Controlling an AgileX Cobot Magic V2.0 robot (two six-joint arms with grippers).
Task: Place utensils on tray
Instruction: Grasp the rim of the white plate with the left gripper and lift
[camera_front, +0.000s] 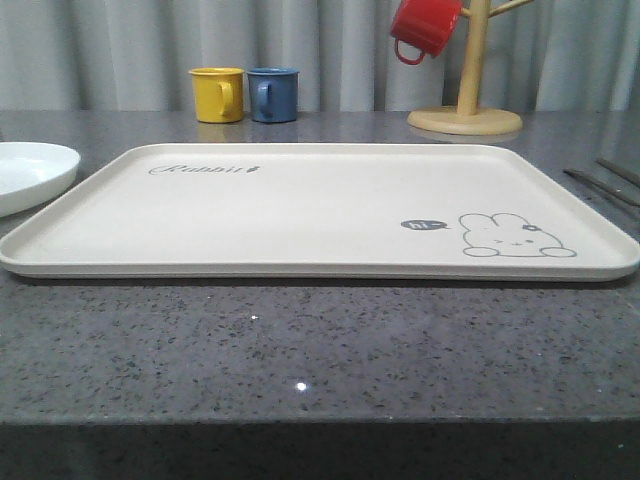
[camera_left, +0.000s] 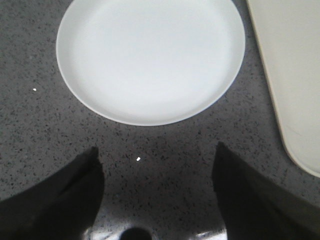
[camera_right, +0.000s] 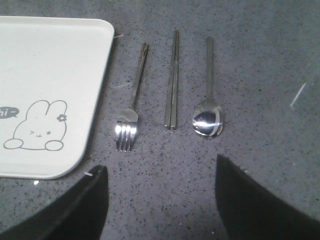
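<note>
The cream tray (camera_front: 300, 215) with its rabbit drawing lies bare across the middle of the counter; its corner (camera_right: 50, 90) also appears in the right wrist view. Beside that corner lie three silver utensils side by side on the counter: a fork (camera_right: 131, 107), a pair of chopsticks (camera_right: 172, 82) and a spoon (camera_right: 209, 100). From the front, thin utensil handles (camera_front: 600, 185) show at the far right. My right gripper (camera_right: 160, 167) hovers open above the counter, short of the utensils, holding nothing. My left gripper (camera_left: 157, 155) is open and empty over bare counter near a white plate (camera_left: 150, 55).
The round white plate (camera_front: 25, 175) sits left of the tray. A yellow mug (camera_front: 217, 94) and a blue mug (camera_front: 273, 94) stand behind the tray. A wooden mug tree (camera_front: 468, 95) at the back right carries a red mug (camera_front: 424, 28). Speckled grey counter runs along the front.
</note>
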